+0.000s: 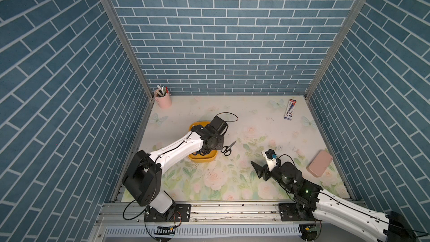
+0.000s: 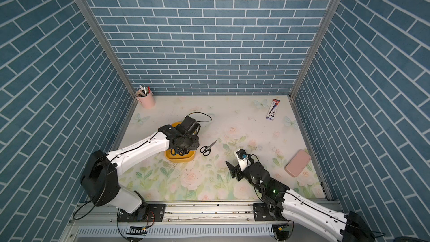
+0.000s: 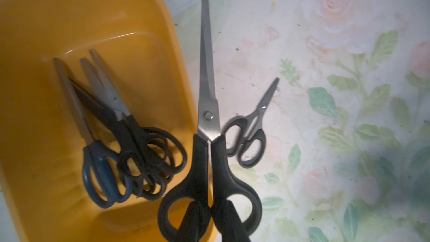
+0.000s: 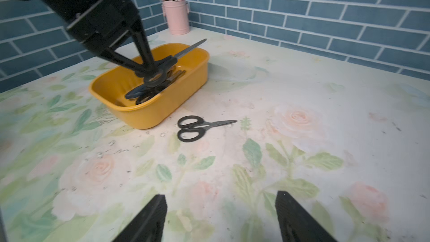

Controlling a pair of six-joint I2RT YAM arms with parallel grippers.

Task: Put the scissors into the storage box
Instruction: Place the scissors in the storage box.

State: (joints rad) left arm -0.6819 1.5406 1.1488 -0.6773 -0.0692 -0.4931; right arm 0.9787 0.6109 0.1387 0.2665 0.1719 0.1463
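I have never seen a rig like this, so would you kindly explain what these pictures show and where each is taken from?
It is a robot with two arms at a table, each ending in a two-fingered gripper. The two top views look down from two overhead cameras; each wrist view comes from a camera on an arm. The left gripper is shut on the handles of the long scissors, holding them over the yellow storage box, where several pairs already lie. The small scissors lie on the floral table beside the box. The right gripper is open and empty. A pink pen cup, a printed packet and a pink case sit farther off.
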